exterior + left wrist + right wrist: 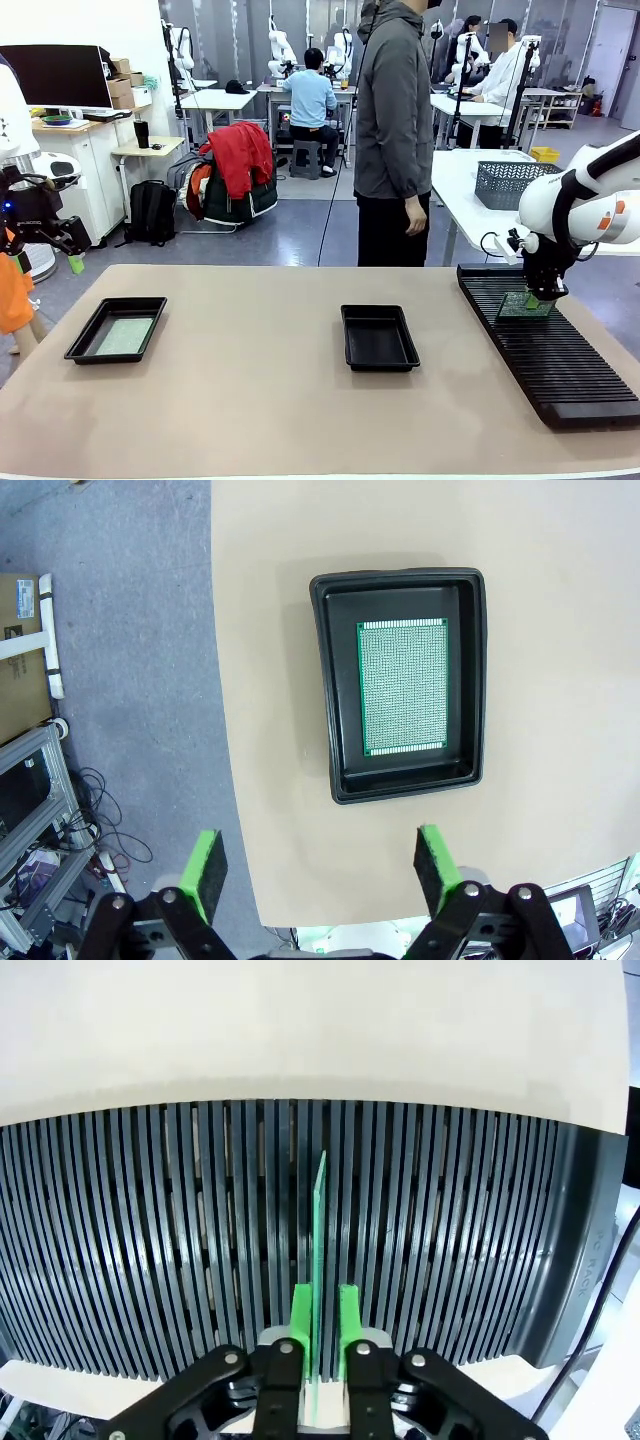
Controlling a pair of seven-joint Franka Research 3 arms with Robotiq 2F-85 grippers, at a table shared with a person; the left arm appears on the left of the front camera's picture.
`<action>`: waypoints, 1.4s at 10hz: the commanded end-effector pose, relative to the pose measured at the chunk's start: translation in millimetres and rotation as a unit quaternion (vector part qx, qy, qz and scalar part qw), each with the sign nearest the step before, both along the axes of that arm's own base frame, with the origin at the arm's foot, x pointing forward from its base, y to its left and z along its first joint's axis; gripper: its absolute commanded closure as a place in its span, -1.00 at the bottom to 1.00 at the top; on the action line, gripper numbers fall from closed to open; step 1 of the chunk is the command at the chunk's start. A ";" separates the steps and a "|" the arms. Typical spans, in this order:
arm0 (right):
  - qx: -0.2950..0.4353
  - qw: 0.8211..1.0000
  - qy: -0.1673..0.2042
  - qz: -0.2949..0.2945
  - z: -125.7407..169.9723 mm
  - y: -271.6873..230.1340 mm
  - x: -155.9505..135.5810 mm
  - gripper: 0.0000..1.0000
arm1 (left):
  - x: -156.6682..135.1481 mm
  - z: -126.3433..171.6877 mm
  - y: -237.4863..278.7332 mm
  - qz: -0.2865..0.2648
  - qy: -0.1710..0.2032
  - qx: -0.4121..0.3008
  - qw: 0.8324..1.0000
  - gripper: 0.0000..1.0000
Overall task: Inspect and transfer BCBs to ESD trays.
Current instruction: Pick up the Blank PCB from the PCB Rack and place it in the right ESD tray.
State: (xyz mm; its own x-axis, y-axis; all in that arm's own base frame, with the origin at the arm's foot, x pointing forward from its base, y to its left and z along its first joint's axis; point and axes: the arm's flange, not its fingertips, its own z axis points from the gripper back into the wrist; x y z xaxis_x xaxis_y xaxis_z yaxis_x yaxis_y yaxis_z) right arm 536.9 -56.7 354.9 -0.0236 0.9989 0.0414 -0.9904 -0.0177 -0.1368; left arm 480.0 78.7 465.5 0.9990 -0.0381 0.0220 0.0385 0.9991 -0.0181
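Right wrist view: BCB [319, 1222] in faintly-lettered rack [450, 1220]

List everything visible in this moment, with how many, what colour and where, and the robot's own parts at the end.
table: one, beige, across the front view.
ESD trays: two, black; one at the table's left, one near the middle, bare inside.
BCBs: two, green; one flat in the left tray, one standing on edge in a rack slot.
rack: one, black and ribbed, on the table's right.
mesh basket: one, grey, on a white table behind.
person: one, grey jacket, standing at the far side.
left claw: open, green pads, raised over the left tray.
right claw: green pads, shut on the upright BCB.
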 end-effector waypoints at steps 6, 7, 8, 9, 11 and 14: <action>0.008 1.000 0.002 -0.010 13.6 -2.1 4.5 1.00 | -0.6 -0.8 0.1 0.001 -0.003 0.001 1.000 -1.00; 0.009 1.000 -0.001 -0.007 26.3 -1.9 1.8 1.00 | -0.6 -0.8 0.1 0.001 -0.003 0.001 1.000 -1.00; 0.007 1.000 -0.002 -0.006 46.3 -1.7 -2.9 1.00 | -0.6 -0.8 0.1 0.001 -0.003 0.001 1.000 -1.00; 0.006 1.000 0.004 -0.007 75.5 -0.4 -9.4 1.00 | -0.6 -0.8 0.1 0.001 -0.003 0.001 1.000 -1.00; 0.000 1.000 0.025 -0.004 132.6 5.3 -22.0 1.00 | -0.6 -0.8 0.1 0.001 -0.003 0.001 1.000 -1.00; -0.022 0.998 0.060 -0.002 222.2 18.3 -45.4 1.00 | -0.6 -0.8 0.1 0.001 -0.003 0.001 1.000 -1.00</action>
State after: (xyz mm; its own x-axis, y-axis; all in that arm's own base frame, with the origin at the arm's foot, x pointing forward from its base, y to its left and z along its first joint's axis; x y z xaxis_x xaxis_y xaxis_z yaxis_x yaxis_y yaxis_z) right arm 485.1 -45.6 562.3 -0.0289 0.9991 0.0308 -0.9983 -0.0273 -0.0521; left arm 480.1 78.7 465.3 0.9990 -0.0382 0.0216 0.0386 0.9991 -0.0181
